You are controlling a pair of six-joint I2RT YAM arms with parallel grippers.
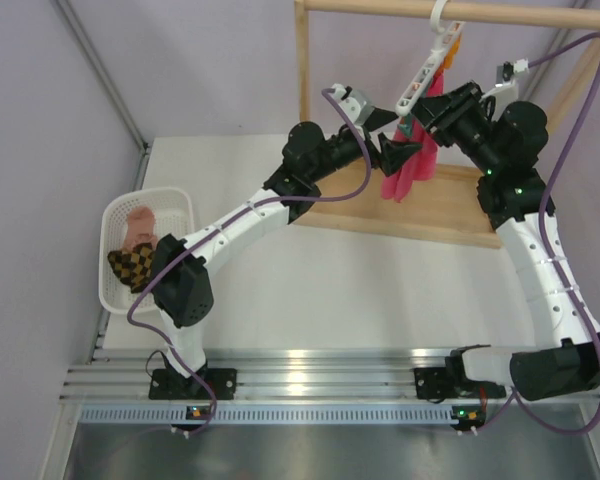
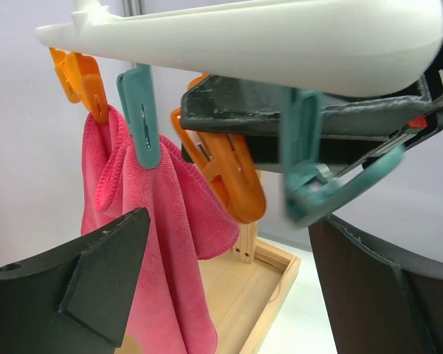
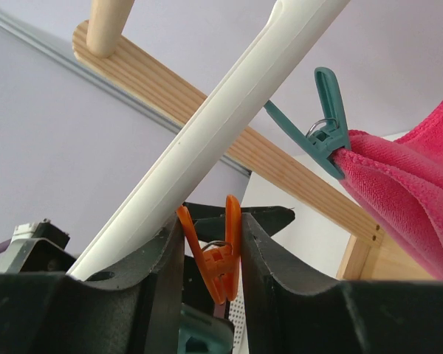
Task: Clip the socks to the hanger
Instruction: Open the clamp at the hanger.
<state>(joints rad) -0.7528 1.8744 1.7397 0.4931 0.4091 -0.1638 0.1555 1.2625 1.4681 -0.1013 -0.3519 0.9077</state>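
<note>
Far left: the socks (image 1: pixel 128 268) lie in the white basket (image 1: pixel 185 200) on the surface; a checked patch and a pink one show. They are well apart from the hanger (image 1: pixel 425 68). Left gripper (image 2: pixel 229 228) is spread and empty just under the bar, likely staged to receive. Right gripper (image 3: pixel 210 221) pinches an orange clip (image 3: pixel 221 269), probably to steady the tilted bar.
</note>
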